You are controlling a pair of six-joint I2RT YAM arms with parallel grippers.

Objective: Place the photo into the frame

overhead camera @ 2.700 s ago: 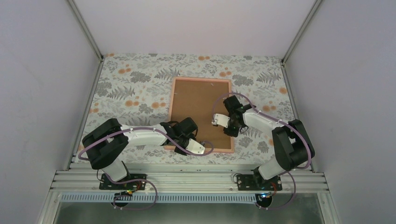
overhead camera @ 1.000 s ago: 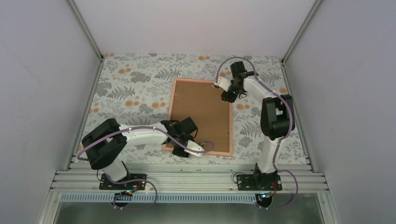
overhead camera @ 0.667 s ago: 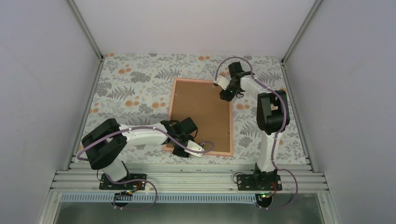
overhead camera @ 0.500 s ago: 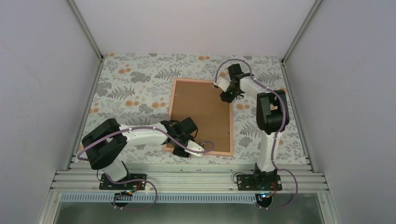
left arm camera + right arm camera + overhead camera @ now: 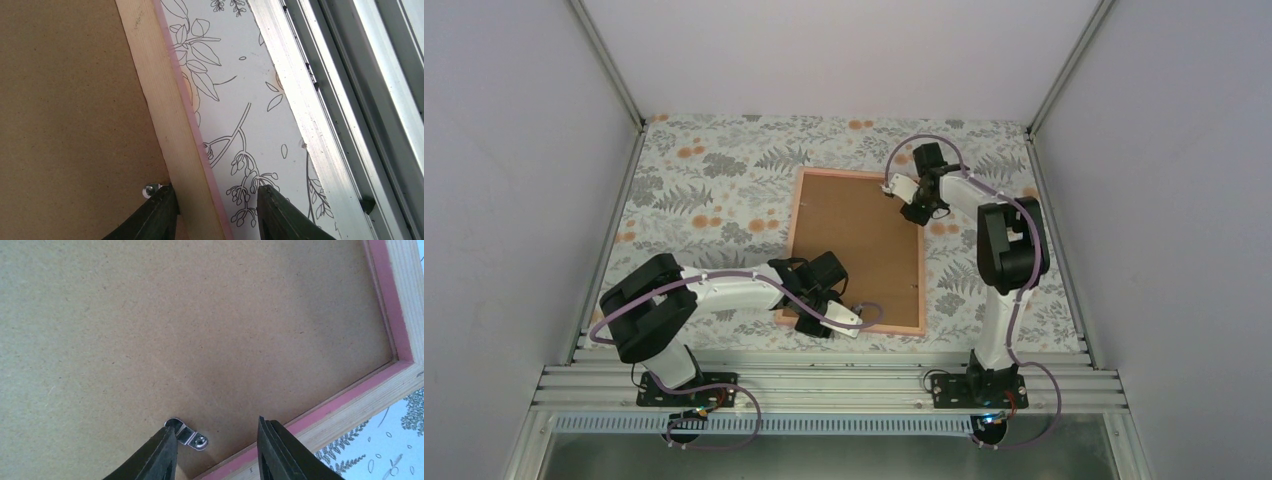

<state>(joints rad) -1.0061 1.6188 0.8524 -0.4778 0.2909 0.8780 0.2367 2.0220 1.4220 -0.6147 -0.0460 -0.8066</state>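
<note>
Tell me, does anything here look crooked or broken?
Nothing looks broken. The frame lies face down, slightly askew to the table edge, its brown backing board up. No photo shows.

The frame [image 5: 921, 262] and its brown board [image 5: 854, 240] lie flat mid-table. The widest room is on the flowered cloth [image 5: 704, 190] to their left. The strip to their right is narrower, and the right arm stands in it. The left gripper [image 5: 215, 200] straddles the frame's near side, jaws apart, near the metal track [image 5: 320, 125]. The right gripper [image 5: 217, 437], jaws apart, hangs over a small clip [image 5: 186, 434] by the far corner. Walls [image 5: 514, 150] close both sides.
</note>
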